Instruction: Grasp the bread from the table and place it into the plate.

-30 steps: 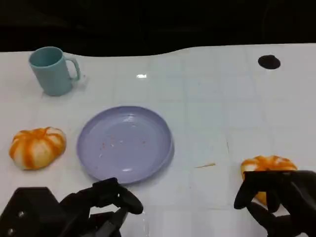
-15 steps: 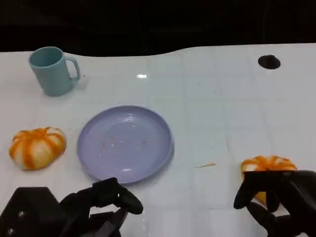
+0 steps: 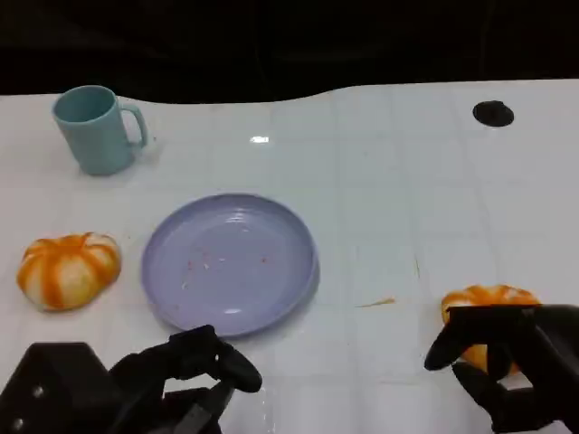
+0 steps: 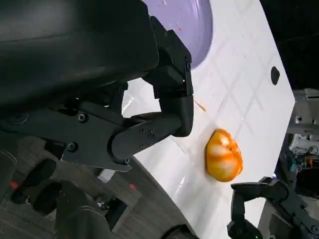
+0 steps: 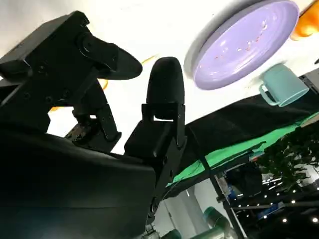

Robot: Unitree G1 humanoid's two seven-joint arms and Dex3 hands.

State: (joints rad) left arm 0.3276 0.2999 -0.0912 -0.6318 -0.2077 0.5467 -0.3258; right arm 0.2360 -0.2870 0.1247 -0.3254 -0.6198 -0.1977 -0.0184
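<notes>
right now the right hand [image 3: 507, 371] hangs spread over the near bread [image 3: 488, 312], fingers apart and not closed on it, so the grasp looks not yet made; next it likely must lower and close around the bread. the left hand [image 3: 176, 380] holds nothing, fingers loosely apart. beyond lies the plate [image 3: 298, 235], unfilled, on the white table [image 3: 389, 181]; a second bread [image 3: 68, 268] and a mug [image 3: 95, 129] sit further back, darkness behind

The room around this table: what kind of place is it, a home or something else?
Probably a lab or demo hall, not a home. The white table holds just a plate, a mug and bread, and the right wrist view shows a green sheet and ceiling lights.
</notes>
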